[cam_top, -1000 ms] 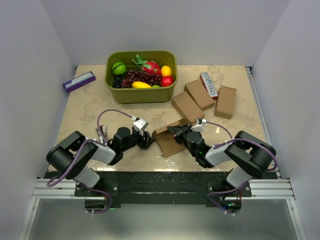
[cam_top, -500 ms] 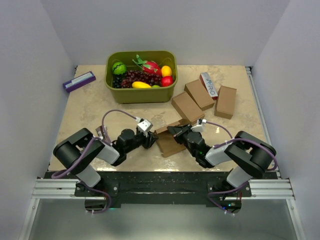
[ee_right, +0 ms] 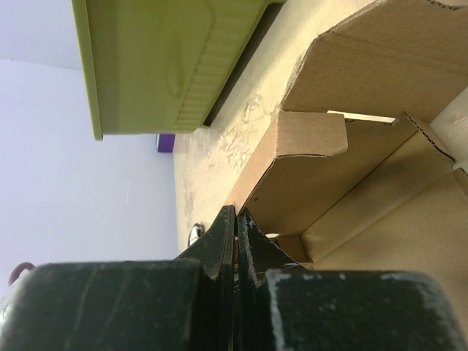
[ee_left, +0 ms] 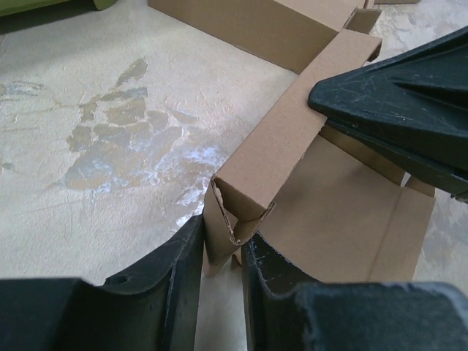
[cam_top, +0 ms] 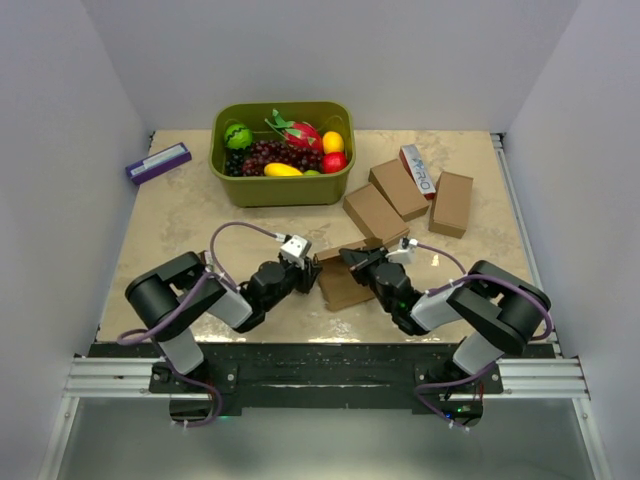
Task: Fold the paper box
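Left arm arriving at the box end — both claws now on the card.

I am seeing the left gripper (cam_top: pixel 308 277), clear of the paper box (cam_top: pixel 343 287) a second ago, now closing on its near left corner. In the wrist view its fingers (ee_left: pixel 183 270) are squeezing the folded corner flap, with only a narrow gap and card filling it. The right gripper (cam_top: pixel 348 258) is staying put, pinched almost shut on the raised side wall. The box is lying half-formed on the table (cam_top: pixel 180 230) between the arms — I am judging that the end-flap tuck is starting. Beyond it, the folded boxes (cam_top: pixel 375 212) and the green basket (cam_top: pixel 280 188) are sitting apart from the work.
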Robot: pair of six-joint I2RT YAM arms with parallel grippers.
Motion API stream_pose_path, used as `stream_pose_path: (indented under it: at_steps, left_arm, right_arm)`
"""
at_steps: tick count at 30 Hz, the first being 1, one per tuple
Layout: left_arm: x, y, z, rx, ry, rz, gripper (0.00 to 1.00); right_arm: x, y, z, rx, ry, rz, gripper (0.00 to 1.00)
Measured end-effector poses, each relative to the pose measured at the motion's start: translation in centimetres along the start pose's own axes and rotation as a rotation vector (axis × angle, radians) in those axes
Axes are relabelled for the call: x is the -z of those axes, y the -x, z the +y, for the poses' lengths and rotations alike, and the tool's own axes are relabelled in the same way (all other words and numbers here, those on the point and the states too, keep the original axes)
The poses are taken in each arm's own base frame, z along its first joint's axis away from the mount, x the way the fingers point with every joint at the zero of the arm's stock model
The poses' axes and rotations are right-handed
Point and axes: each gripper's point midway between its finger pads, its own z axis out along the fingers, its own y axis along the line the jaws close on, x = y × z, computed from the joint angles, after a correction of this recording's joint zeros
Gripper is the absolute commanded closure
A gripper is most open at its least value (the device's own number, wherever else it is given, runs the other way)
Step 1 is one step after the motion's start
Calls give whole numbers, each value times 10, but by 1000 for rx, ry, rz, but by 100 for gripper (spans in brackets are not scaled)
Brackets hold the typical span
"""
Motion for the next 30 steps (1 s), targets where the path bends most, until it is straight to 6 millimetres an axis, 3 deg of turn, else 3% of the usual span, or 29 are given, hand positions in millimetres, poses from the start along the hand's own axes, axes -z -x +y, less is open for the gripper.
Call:
stream_pose_path:
  at_steps: [19, 30]
  left_arm:
    - [-29, 7, -2, 48, 167, -19, 74]
    - [-33, 8, 0, 58, 211, -27, 98]
  right_arm:
    - [-3, 16, -6, -44, -26, -92, 100]
    - [3, 15, -5, -46, -35, -93, 100]
